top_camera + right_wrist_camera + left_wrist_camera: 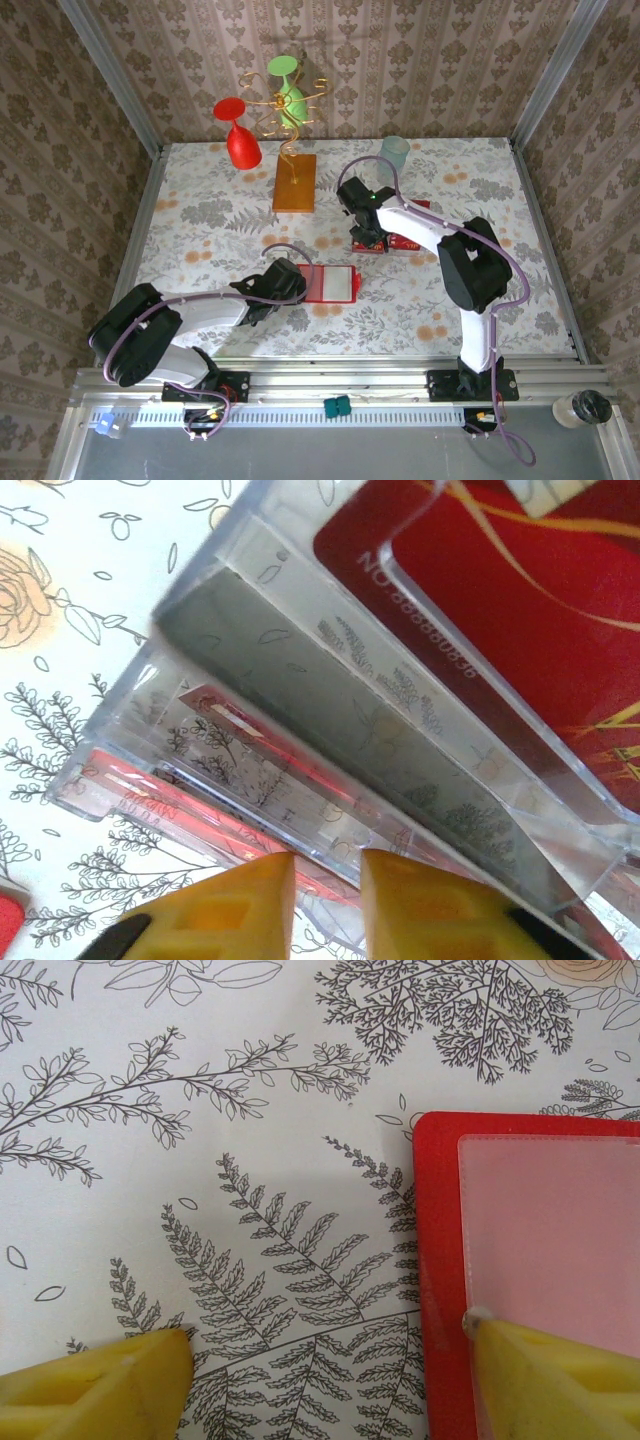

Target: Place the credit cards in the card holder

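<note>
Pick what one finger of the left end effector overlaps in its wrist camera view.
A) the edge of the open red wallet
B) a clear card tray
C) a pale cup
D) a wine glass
A: one yellow finger of the left end effector covers the red wallet at its border and pale pocket, while the other sits over the tablecloth.

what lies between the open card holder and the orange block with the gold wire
The stretch is bare: in the top view, just floral tablecloth runs from the card holder to the orange block.
</note>
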You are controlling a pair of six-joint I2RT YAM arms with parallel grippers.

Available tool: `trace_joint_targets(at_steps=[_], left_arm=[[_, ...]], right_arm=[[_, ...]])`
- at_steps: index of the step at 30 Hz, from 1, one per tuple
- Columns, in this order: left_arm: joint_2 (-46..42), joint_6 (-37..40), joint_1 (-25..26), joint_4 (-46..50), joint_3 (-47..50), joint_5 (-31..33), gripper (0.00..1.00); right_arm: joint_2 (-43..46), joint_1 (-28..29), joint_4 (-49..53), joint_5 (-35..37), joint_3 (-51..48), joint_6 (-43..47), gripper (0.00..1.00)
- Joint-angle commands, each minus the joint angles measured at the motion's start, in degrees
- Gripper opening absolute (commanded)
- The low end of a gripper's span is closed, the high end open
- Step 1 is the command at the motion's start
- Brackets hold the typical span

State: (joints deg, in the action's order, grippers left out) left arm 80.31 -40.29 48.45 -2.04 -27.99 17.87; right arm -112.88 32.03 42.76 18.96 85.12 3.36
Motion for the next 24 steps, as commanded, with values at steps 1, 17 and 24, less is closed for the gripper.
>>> trace_joint_targets(at_steps=[1,17,24], left_arm=[[2.2,-1.1,0.2,0.6,-0.2,-2.0,0.76],[2.6,-1.1,0.2,0.5,-0.3,-2.2,0.76],[2.8,-1.2,0.2,0.4,-0.1,-2.3,0.76]], right_arm=[[1.9,0.0,1.2,-1.7,-0.6,1.7,0.29],[1.1,1.8,-4.4,0.7,-3.0,11.5,0.29],[2.0,1.8,-5.4,-1.5,-4.6,13.7,0.23]])
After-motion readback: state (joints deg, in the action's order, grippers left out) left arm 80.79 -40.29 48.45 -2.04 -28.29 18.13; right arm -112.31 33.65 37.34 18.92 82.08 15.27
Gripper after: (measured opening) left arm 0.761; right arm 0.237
